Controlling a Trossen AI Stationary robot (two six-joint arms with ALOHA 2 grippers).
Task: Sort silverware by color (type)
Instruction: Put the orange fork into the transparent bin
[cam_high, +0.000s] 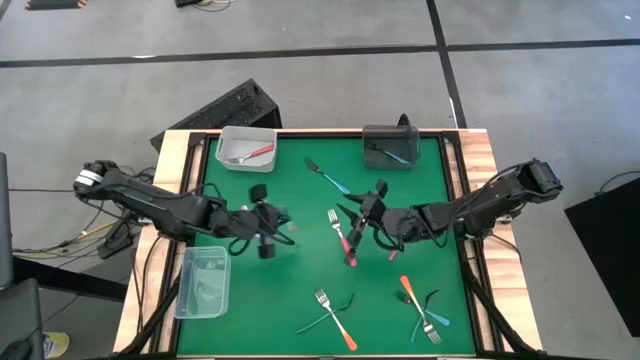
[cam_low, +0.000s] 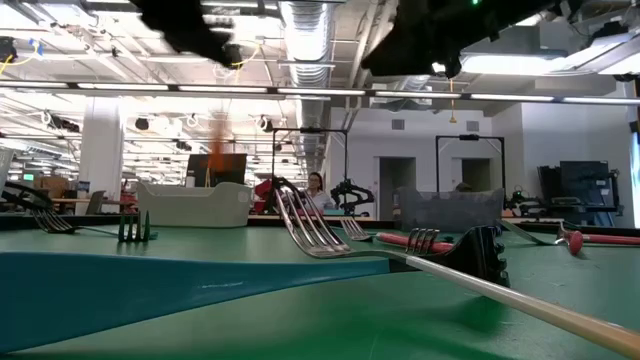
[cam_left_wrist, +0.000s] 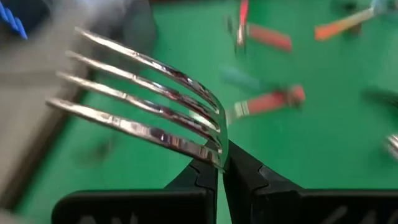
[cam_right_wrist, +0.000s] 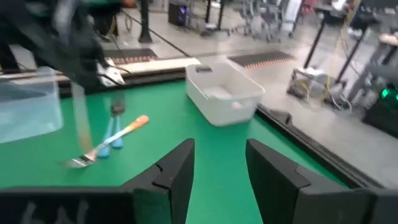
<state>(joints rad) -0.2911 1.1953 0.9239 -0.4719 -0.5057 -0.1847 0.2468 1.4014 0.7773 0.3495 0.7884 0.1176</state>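
Left wrist view shows your left gripper (cam_left_wrist: 221, 171) fingers pinched shut on a fork (cam_left_wrist: 149, 102) above the worktop (cam_high: 300, 290) at nine o'clock; carry it level, while the right gripper (cam_right_wrist: 217, 168) hangs part-open, empty.

Your two arms are dark, jointed and matte black. Both grippers end in broad, angular black fingers. The left arm carries a white band near its base, with loose cables trailing beside it.
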